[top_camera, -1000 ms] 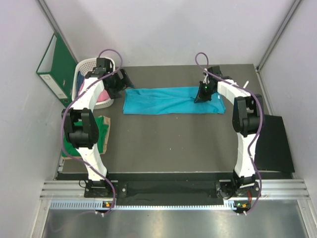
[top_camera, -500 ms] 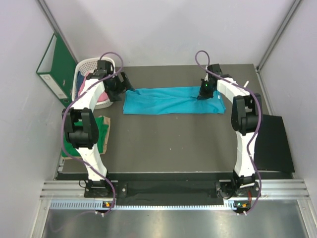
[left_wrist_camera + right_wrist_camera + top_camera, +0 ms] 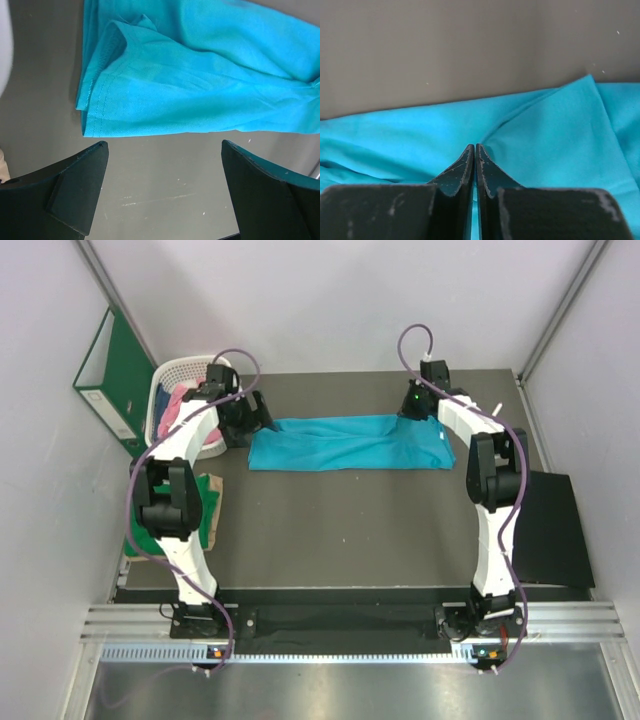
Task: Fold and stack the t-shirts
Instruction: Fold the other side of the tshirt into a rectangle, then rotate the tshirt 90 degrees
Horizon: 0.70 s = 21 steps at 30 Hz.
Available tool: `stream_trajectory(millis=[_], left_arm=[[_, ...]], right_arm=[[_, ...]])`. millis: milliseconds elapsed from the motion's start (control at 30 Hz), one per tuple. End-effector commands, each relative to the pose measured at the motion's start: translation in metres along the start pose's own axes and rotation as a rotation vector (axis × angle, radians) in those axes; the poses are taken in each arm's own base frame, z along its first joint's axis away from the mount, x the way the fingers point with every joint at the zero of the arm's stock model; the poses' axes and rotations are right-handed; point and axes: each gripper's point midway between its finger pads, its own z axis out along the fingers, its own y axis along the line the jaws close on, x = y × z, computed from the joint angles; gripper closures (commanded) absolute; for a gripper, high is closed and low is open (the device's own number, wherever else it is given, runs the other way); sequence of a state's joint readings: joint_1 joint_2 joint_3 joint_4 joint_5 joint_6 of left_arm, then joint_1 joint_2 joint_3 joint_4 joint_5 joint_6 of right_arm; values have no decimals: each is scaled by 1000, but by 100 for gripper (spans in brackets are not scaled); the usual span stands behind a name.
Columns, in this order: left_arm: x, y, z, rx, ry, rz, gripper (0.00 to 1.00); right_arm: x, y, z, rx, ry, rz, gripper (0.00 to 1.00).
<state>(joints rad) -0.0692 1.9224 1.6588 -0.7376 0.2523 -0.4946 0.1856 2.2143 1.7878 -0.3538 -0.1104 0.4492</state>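
Folding under way: a teal t-shirt (image 3: 345, 443) lies stretched in a long band across the far tabletop (image 3: 340, 530), upper centre of the overhead view, apparently laid flat for folding. The left arm's fingers (image 3: 75, 190) stand spread wide just short of its left hem, placed as if to take that end. The right arm's fingers (image 3: 465, 170) are clenched at a crease near the right end; whether cloth is caught between them cannot be told. A pink shirt (image 3: 185, 400) waits in the basket (image 3: 170, 370), upper left; a green shirt (image 3: 210, 510) lies at the left edge.
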Motion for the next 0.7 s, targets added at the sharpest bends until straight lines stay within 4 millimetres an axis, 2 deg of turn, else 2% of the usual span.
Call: stream_trajectory(millis=[0, 33, 67, 100, 133, 167, 200, 233, 267, 300, 333, 367, 433, 467, 533, 567, 600, 633, 667], left_arm=[[-15, -18, -12, -1, -56, 87, 1], [-17, -17, -9, -17, -60, 96, 1], [-23, -18, -4, -27, -67, 112, 1], [-25, -20, -1, -38, -66, 122, 1], [-27, -19, 5, -54, -67, 132, 1], [-35, -15, 11, -91, -78, 146, 1], [-38, -15, 16, -109, -83, 161, 1], [-42, -15, 20, -119, -88, 169, 1], [-49, -15, 29, -137, -90, 183, 1], [-52, -15, 33, -146, -92, 187, 1], [-55, -15, 38, -154, -92, 191, 1], [-63, -15, 45, -169, -100, 193, 1], [-69, -11, 52, -202, -112, 197, 5], [-72, -11, 60, -209, -117, 204, 9], [-75, -6, 66, -243, -124, 210, 23], [-74, -3, 72, -255, -121, 215, 47], [-75, 2, 75, -281, -125, 214, 62], [-74, 5, 79, -292, -120, 217, 76], [-74, 7, 81, -300, -121, 217, 99]], right_arm=[[-43, 25, -24, -90, -115, 44, 95], [-35, 18, -27, -75, -96, 60, 93], [-41, 18, -46, -78, -112, 86, 84], [-42, 6, -53, -65, -115, 115, 82], [-24, -10, -55, -37, -75, 150, 78], [-29, -12, -74, -37, -94, 198, 68], [-30, -30, -83, -15, -101, 250, 62], [-5, -46, -85, 6, -53, 298, 59], [-10, -48, -104, -1, -78, 354, 55], [-12, -69, -114, 21, -91, 407, 51], [7, -79, -117, 35, -59, 448, 47], [4, -79, -133, 30, -83, 482, 42], [19, -94, -143, 61, -58, 534, 40], [19, -94, -151, 58, -64, 547, 40], [36, -99, -154, 75, -12, 584, 39], [41, -99, -155, 73, 1, 608, 39], [55, -103, -152, 83, 30, 635, 39], [59, -100, -151, 69, 41, 665, 39], [63, -100, -150, 62, 48, 682, 39]])
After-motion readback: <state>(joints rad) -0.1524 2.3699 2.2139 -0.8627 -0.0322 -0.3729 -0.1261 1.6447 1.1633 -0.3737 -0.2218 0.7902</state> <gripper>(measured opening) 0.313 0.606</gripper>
